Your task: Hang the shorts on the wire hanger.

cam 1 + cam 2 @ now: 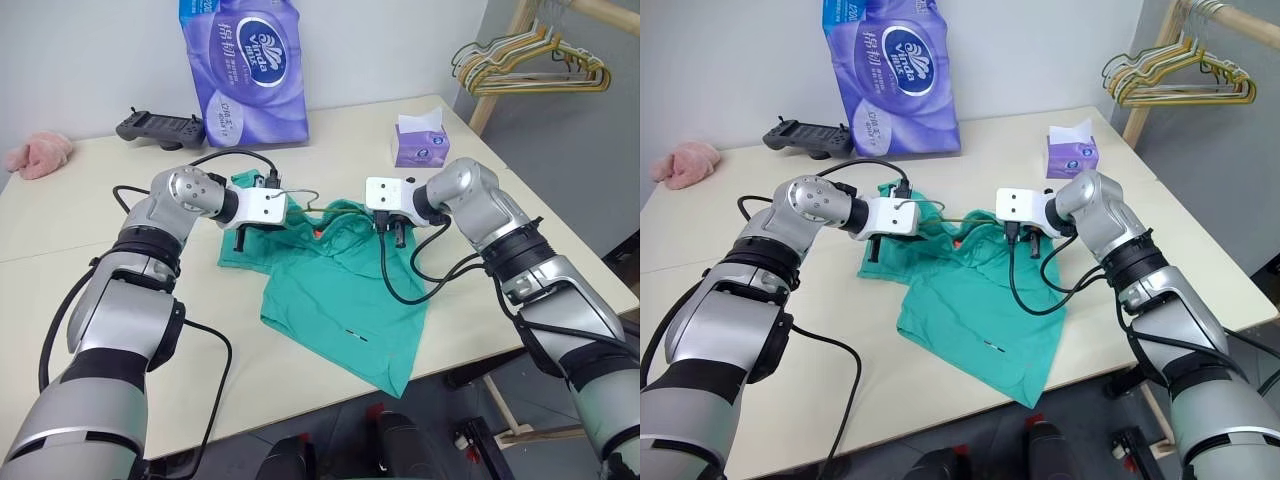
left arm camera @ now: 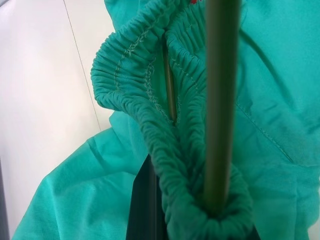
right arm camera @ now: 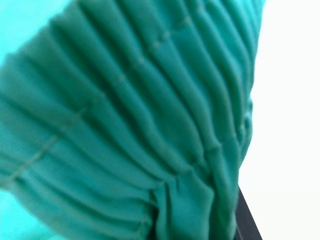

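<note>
Between both grippers, wire hanger (image 1: 300, 199) crosswise, shorts (image 1: 345, 290) trailing toward table edge

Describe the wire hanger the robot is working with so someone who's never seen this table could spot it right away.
On the cream table, find the teal shorts between the two grippers. The wire hanger is the thin olive-grey wire poking from their waistband, its small hook beside the left gripper. It is a single coated wire, like the yellow and green hangers on the rack.
</note>
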`<move>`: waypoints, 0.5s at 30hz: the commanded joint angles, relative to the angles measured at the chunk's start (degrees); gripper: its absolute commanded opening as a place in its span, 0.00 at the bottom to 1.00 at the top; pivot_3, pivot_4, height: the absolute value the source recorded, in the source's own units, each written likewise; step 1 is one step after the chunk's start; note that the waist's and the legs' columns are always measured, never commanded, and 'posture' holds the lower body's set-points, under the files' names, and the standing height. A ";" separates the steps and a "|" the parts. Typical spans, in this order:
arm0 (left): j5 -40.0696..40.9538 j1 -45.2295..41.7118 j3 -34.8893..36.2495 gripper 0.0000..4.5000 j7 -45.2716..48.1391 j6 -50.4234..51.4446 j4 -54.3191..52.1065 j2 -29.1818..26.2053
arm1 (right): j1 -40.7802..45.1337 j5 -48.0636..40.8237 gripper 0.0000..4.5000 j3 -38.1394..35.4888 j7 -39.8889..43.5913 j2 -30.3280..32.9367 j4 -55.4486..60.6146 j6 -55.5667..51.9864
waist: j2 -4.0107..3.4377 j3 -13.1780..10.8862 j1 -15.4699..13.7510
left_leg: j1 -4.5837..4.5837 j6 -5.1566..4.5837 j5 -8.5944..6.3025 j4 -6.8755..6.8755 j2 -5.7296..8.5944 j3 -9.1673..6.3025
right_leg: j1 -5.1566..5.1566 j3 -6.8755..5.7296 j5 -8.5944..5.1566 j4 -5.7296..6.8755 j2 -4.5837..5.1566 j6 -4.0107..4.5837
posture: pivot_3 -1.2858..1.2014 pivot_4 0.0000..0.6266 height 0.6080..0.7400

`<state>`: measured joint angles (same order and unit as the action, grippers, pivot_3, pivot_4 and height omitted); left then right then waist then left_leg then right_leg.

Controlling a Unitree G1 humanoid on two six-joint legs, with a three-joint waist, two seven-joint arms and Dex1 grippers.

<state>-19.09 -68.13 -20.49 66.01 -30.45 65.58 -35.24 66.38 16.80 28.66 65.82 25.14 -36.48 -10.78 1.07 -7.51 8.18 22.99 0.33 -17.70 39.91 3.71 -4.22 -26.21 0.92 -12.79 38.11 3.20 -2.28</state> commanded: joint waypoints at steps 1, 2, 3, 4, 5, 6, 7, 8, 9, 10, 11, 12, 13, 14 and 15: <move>0.74 -0.92 1.36 0.00 -0.17 -0.31 -1.71 -1.05 | 1.51 2.03 0.01 0.19 0.09 1.24 -1.05 1.37 | 0.00 0.00 0.01 | 0.00 0.00 0.00 0.00 0.00 0.00 | 0.00 0.00 0.00 0.00 0.00 0.00 | 0.48 0.16 1.00; 0.73 -0.96 1.36 0.00 -0.22 -0.30 -1.69 -1.01 | 1.49 1.89 0.01 -0.08 0.15 1.09 -1.07 1.17 | 0.00 0.00 0.01 | 0.00 0.00 0.00 0.00 0.00 0.00 | 0.00 0.00 0.00 0.00 0.00 0.00 | 0.48 0.16 1.00; 0.74 -0.98 1.38 0.00 -0.28 -0.36 -1.70 -1.00 | 1.45 1.63 0.01 -0.43 0.22 0.94 -0.96 0.74 | 0.00 0.00 0.01 | 0.00 0.00 0.00 0.00 0.00 -0.01 | 0.00 0.00 0.00 0.00 0.00 0.00 | 0.48 0.16 1.00; 0.75 -0.98 1.40 0.00 -0.30 -0.40 -1.71 -1.00 | 1.42 1.47 0.01 -0.66 0.20 0.86 -0.89 0.53 | 0.00 0.00 0.01 | 0.00 0.00 0.00 0.00 0.00 0.00 | 0.00 0.00 0.00 0.00 0.00 0.00 | 0.48 0.16 1.00; 0.79 -0.98 1.43 0.00 -0.29 -0.47 -1.74 -1.00 | 1.38 1.41 0.01 -0.85 0.03 0.84 -0.82 0.42 | 0.00 0.00 0.01 | 0.00 0.00 0.00 0.00 0.00 0.00 | 0.00 0.00 0.00 0.00 0.00 0.00 | 0.48 0.16 1.00; 0.89 -0.95 1.49 0.00 -0.28 -0.66 -1.76 -0.99 | 1.34 1.41 0.01 -1.01 -0.19 0.84 -0.79 0.36 | 0.00 0.00 0.01 | 0.00 0.00 0.00 0.00 0.00 0.00 | 0.00 0.00 0.00 0.00 0.00 0.00 | 0.48 0.16 1.00; 1.22 -0.89 1.69 0.00 -0.09 -1.12 -1.86 -0.98 | 1.27 1.36 0.01 -1.22 -0.35 0.90 -0.68 0.20 | 0.00 0.00 0.00 | 0.00 0.00 0.00 0.00 0.00 0.00 | 0.00 0.00 0.00 0.00 0.00 0.00 | 0.48 0.16 1.00; 1.78 -0.87 2.02 0.00 0.64 -0.57 -1.87 -0.91 | 1.21 1.27 0.01 -1.44 -0.47 0.95 -0.57 -0.03 | 0.00 0.00 0.01 | 0.00 0.00 0.00 0.00 0.00 -0.01 | 0.00 0.00 0.00 0.00 0.00 0.00 | 0.47 0.16 1.00; 2.35 -0.89 2.41 0.00 0.96 -0.39 -1.94 -0.82 | 1.18 1.16 0.01 -1.65 -0.55 0.98 -0.47 -0.27 | 0.00 0.00 0.01 | 0.00 0.00 0.00 0.00 0.00 0.00 | 0.00 0.00 0.00 0.00 0.00 0.00 | 0.47 0.16 1.00; 2.97 -1.16 2.93 0.06 0.95 0.44 -1.88 -0.58 | 1.22 1.06 0.00 -1.84 -0.66 0.99 -0.47 -0.43 | 0.00 0.00 0.01 | 0.00 0.00 0.00 0.00 0.00 0.00 | 0.00 0.00 0.00 0.00 0.00 0.00 | 0.47 0.16 1.00; 3.29 -1.44 3.23 0.12 0.93 0.99 -1.86 -0.44 | 1.25 1.02 0.00 -1.93 -0.73 1.01 -0.46 -0.50 | 0.00 0.00 0.01 | 0.00 0.00 0.00 0.00 0.00 0.00 | 0.00 0.00 0.00 0.00 0.00 0.00 | 0.47 0.16 1.00; 3.40 -1.66 3.29 0.17 1.46 1.13 -1.91 -0.42 | 1.30 0.99 0.00 -1.99 -0.80 1.04 -0.50 -0.51 | 0.00 0.00 0.01 | 0.00 0.00 0.00 0.00 0.00 -0.01 | 0.00 -0.01 0.00 0.00 0.00 0.00 | 0.47 0.17 1.00; 3.61 -1.88 3.50 0.25 1.83 1.25 -2.02 -0.38 | 1.33 0.97 0.00 -2.05 -0.92 1.08 -0.52 -0.56 | 0.00 0.00 0.02 | 0.00 0.00 0.00 0.01 0.00 0.00 | 0.00 0.00 0.00 0.00 0.00 0.00 | 0.47 0.17 1.00; 3.90 -2.11 3.78 0.29 2.01 1.44 -2.07 -0.28 | 1.31 0.98 0.00 -2.07 -0.94 1.21 -0.56 -0.56 | 0.00 0.00 0.03 | 0.00 0.00 0.00 0.00 0.00 0.00 | 0.00 0.00 0.00 0.00 0.00 0.00 | 0.47 0.17 1.00; 4.03 -2.27 3.95 0.36 2.22 1.62 -2.10 -0.24 | 1.28 1.04 0.00 -2.05 -1.01 1.36 -0.64 -0.51 | 0.00 0.00 0.02 | 0.00 0.00 0.00 0.00 0.00 -0.01 | 0.00 0.00 0.00 0.00 0.00 0.00 | 0.47 0.17 1.00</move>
<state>-16.72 -68.16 -18.14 67.87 -29.06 65.48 -35.08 66.43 17.27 28.06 65.02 25.36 -37.34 -11.25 1.07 -7.50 8.20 23.00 0.34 -17.69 39.91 3.71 -4.23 -26.21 0.92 -12.79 38.11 3.20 -2.28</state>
